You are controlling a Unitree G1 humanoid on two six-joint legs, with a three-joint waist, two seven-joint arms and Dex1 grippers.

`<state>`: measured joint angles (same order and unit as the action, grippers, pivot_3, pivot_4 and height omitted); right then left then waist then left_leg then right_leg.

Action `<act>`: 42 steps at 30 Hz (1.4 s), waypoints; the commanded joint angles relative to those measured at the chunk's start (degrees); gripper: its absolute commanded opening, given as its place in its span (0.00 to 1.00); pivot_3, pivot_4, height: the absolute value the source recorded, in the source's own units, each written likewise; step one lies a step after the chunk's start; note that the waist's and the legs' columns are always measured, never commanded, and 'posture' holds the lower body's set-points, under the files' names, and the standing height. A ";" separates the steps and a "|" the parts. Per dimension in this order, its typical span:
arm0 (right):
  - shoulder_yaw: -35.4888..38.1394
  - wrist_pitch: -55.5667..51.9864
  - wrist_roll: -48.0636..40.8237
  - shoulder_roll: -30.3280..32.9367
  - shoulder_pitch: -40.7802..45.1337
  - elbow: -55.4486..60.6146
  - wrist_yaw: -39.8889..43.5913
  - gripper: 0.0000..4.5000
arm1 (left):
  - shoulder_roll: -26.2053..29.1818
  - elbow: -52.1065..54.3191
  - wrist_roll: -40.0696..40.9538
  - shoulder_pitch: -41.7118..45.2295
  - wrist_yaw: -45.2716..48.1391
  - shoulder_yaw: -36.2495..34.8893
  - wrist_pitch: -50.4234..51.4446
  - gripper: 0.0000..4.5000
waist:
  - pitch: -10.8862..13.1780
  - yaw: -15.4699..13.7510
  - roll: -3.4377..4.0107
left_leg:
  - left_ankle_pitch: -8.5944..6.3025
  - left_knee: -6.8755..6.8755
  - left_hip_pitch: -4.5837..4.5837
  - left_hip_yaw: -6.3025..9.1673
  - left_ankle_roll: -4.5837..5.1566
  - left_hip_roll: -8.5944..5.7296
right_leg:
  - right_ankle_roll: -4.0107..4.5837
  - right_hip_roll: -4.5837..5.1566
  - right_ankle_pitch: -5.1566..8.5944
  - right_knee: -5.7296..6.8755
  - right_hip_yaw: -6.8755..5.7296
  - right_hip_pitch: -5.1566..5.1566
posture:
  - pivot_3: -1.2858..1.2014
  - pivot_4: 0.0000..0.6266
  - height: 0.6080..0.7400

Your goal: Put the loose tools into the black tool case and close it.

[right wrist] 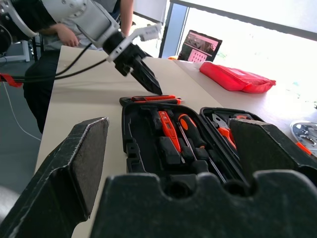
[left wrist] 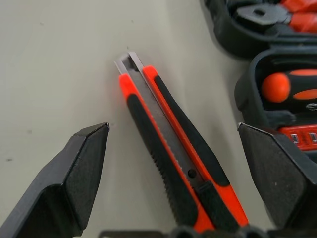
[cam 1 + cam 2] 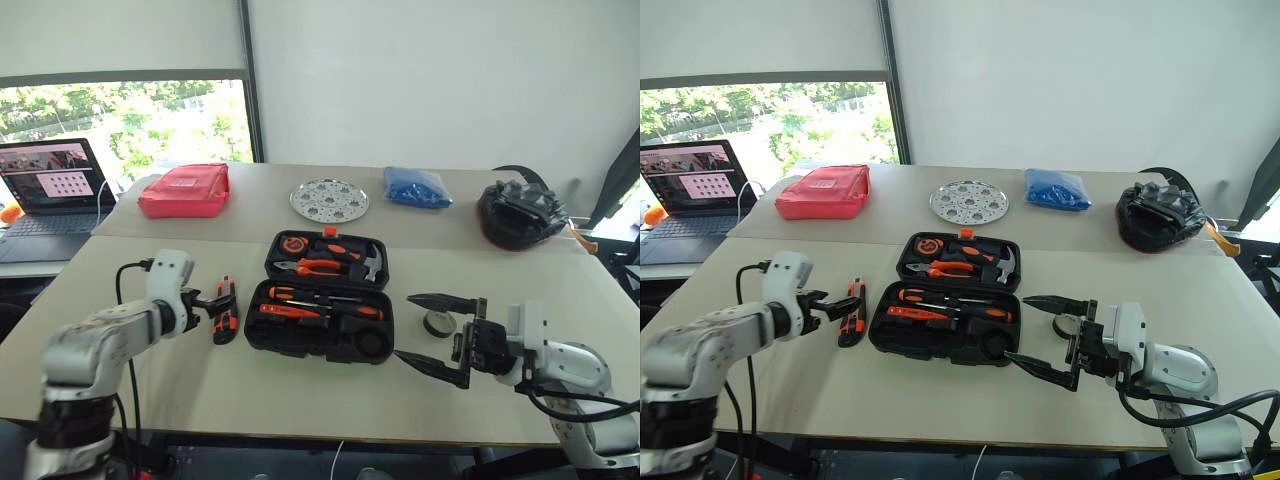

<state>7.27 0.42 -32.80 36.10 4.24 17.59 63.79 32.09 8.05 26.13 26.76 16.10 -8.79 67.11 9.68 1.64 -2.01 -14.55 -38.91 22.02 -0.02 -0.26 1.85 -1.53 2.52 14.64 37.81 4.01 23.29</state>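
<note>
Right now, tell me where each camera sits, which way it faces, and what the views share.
Left and right eye views: on the head, looking forward and down over the table at the open tool case; both arms show, left gripper and right gripper open.
Left wrist view: on the left wrist, looking along its fingers down at the utility knife.
Right wrist view: on the right wrist, looking leftward across the case to the left gripper; a person sits behind.
Shared: all four show the case and the knife.

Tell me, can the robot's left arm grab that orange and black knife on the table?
Probably yes. The left gripper is open right over the utility knife, which lies between its fingers on the bare table beside the black tool case. Nothing sits in the way.
</note>
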 commanded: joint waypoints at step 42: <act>4.47 -0.74 -0.76 2.10 -8.54 8.83 -5.01 1.00 | 3.33 -23.84 -25.57 17.12 62.40 31.38 -60.96 0.36 | 0.03 -0.77 0.07 | -0.06 -0.02 0.40 -0.20 0.13 -0.02 | -0.15 -0.09 -0.05 -0.68 -0.05 -0.04 | 0.52 0.24 1.00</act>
<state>10.51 -0.47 -32.83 38.43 -4.32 24.01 59.43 35.73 -15.14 1.79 42.79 78.72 21.99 7.47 9.71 0.88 -1.94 -14.61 -38.93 22.40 -0.20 -0.13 1.82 -1.68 2.43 14.59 37.14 3.95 23.23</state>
